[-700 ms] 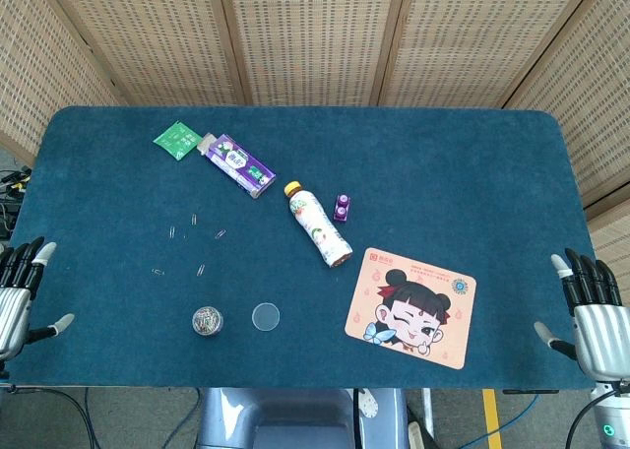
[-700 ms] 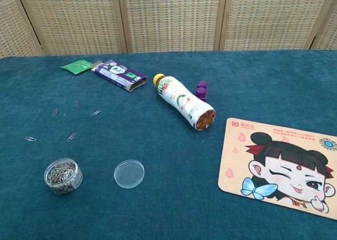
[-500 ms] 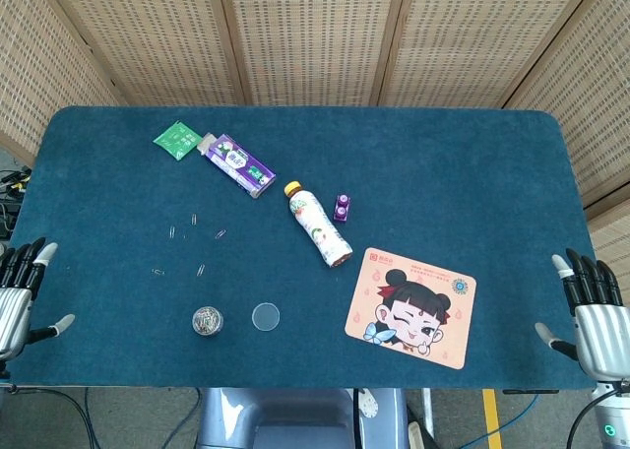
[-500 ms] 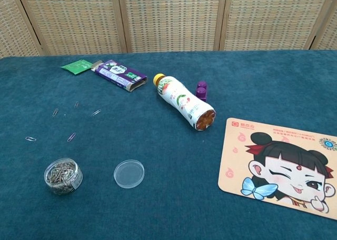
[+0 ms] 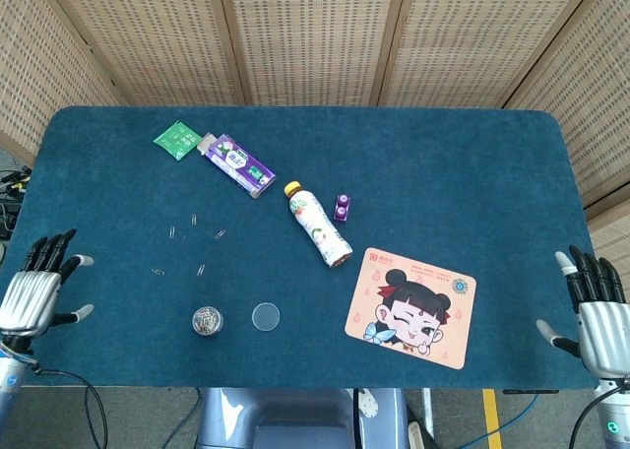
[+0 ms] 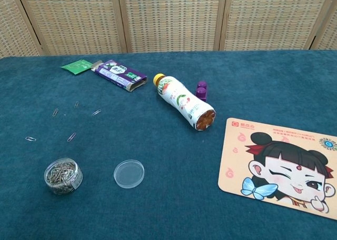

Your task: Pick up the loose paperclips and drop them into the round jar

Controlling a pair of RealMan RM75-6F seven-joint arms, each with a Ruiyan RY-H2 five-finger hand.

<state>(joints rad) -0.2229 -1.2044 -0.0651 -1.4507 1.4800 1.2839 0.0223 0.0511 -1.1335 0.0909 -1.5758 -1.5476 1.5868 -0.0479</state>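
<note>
While both hands hold nothing, fingers spread, the left hand (image 5: pixel 37 293) hovers over the table's (image 5: pixel 463 173) near-left corner and the right hand (image 5: pixel 596 316) sits just off its near-right edge. To the right of the left hand, the jar (image 6: pixel 63 175) stands upright and open, partly filled with paperclips, its lid (image 6: pixel 129 173) flat beside it. Loose clips (image 6: pixel 71 137) lie scattered on the cloth just behind the jar. Farther back lies a bottle (image 6: pixel 184 103) on its side.
</note>
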